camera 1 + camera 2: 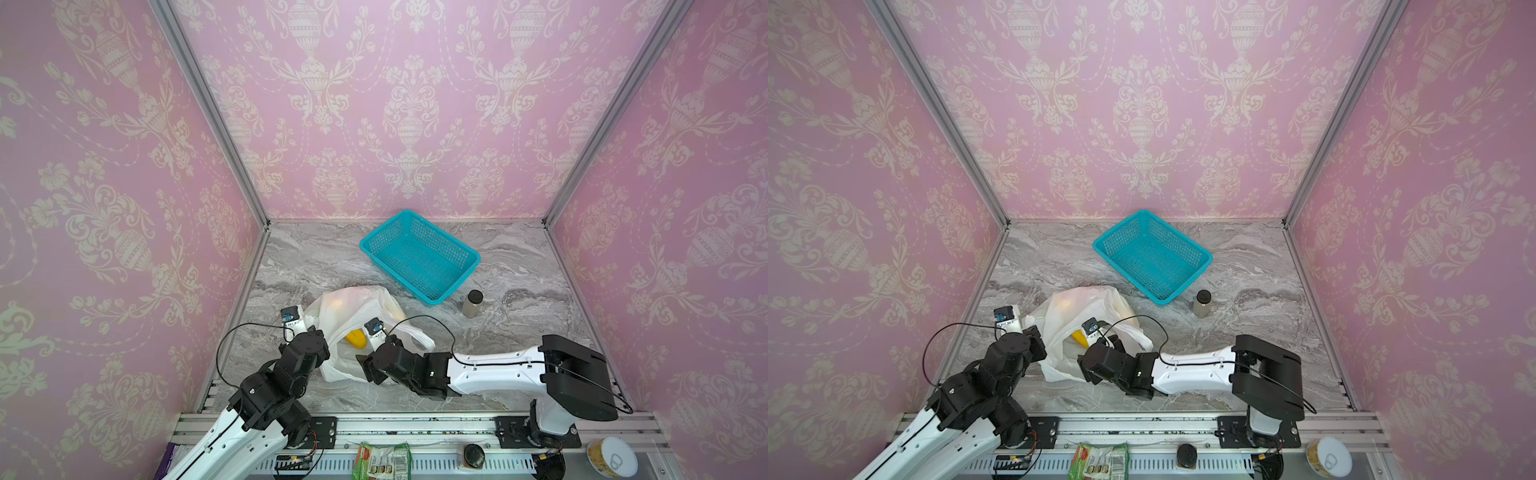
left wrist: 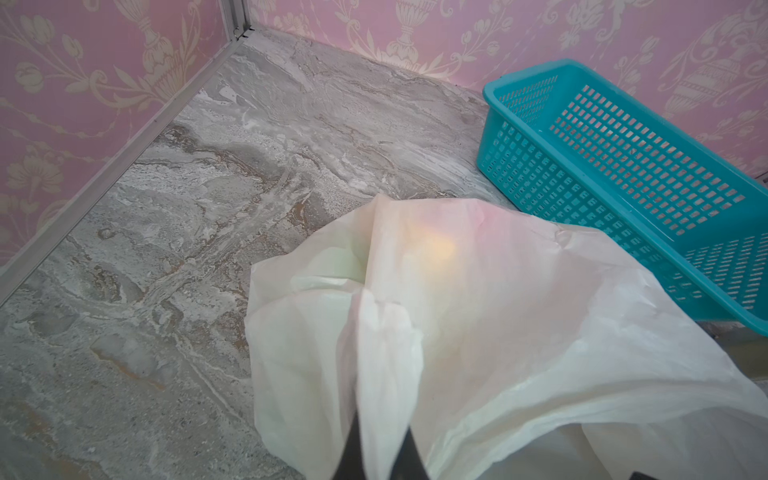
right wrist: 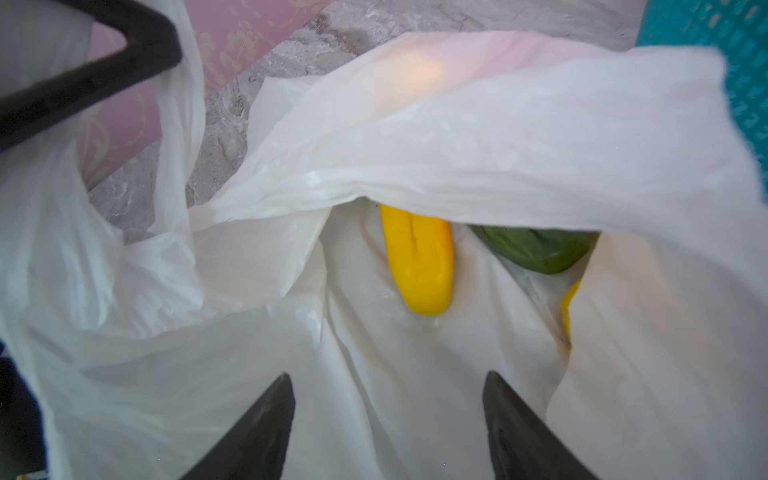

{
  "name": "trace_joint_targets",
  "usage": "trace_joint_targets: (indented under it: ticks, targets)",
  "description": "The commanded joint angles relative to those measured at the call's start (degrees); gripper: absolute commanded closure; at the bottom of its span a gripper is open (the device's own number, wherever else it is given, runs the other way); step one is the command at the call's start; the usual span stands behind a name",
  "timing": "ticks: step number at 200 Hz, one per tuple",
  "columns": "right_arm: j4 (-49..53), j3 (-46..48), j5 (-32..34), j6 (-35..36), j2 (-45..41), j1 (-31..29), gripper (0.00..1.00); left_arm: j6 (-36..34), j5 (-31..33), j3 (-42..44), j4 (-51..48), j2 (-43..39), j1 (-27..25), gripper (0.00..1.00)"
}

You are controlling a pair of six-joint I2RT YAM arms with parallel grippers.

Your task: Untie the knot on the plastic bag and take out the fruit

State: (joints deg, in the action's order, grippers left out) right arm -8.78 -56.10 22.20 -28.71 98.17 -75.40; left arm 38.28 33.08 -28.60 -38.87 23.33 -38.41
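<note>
Left gripper (image 2: 380, 453): jaws closed, pinching a fold of the plastic bag (image 2: 498, 332) at its left rim, with film bunched up between the dark fingers. In both top views it sits at the bag's left edge (image 1: 311, 329) (image 1: 1036, 330).

Right gripper (image 3: 386, 415): jaws apart, nothing clamped, pointing into the bag's mouth with only loose film under the tips.

The left arm's finger (image 3: 83, 83) shows in the right wrist view, holding one side of the mouth up.

Plastic bag (image 1: 357, 307) (image 1: 1084, 307): lies on the marble table (image 1: 540, 291), near side, left of centre, between the two arms. The mouth gapes toward the near edge. One loose handle loop (image 1: 415, 332) trails out on its right.

Fruit, all inside the bag:
- Yellow banana-shaped fruit (image 3: 419, 262) lies just inside the mouth, ahead of the right gripper and not touching it. It also shows in both top views (image 1: 356, 338) (image 1: 1079, 336).
- Green fruit (image 3: 536, 249) sits beside it, half under the upper film.
- A sliver of another yellow piece (image 3: 568, 307) shows at a fold.
- An orange glow (image 2: 440, 249) shows through the film at the bag's far end. I can't tell which fruit that is.

Teal basket (image 1: 384, 232) (image 1: 1119, 235) (image 2: 540, 174): farther back and right of the bag, set at an angle, close to the bag's far side.

Dark-lidded jar (image 1: 473, 303) (image 1: 1202, 303): upright, just off the basket's near corner, well right of the bag.
</note>
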Motion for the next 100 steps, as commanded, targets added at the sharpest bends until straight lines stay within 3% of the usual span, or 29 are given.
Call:
trace_joint_targets:
  ticks: [1, 33, 45, 73, 100]
  targets:
    - [1.05, 0.13, -2.25, -0.88, 5.54, -3.55, 0.33, -1.91, 1.86, 1.96, 0.78, -0.13, -0.17, 1.00]
    - [0.01, -0.31, -0.78, -1.03, 10.18, -5.90, 0.31, -2.25, 0.92, 2.04, 0.51, -0.75, -0.20, 1.00]
    - [0.91, -2.11, -0.95, -1.17, 11.90, -5.89, 0.25, -2.07, 1.37, 2.30, 0.25, -2.21, -0.17, 1.00]
    - [2.35, -5.66, 0.92, 1.13, 13.80, -5.45, 0.00, -1.96, 1.43, 2.95, -0.06, -5.20, -0.17, 1.00]
    - [0.46, -6.75, 1.21, 3.79, 11.50, -1.85, 0.00, -1.63, 1.89, 2.96, -0.24, -5.14, -0.18, 1.00]
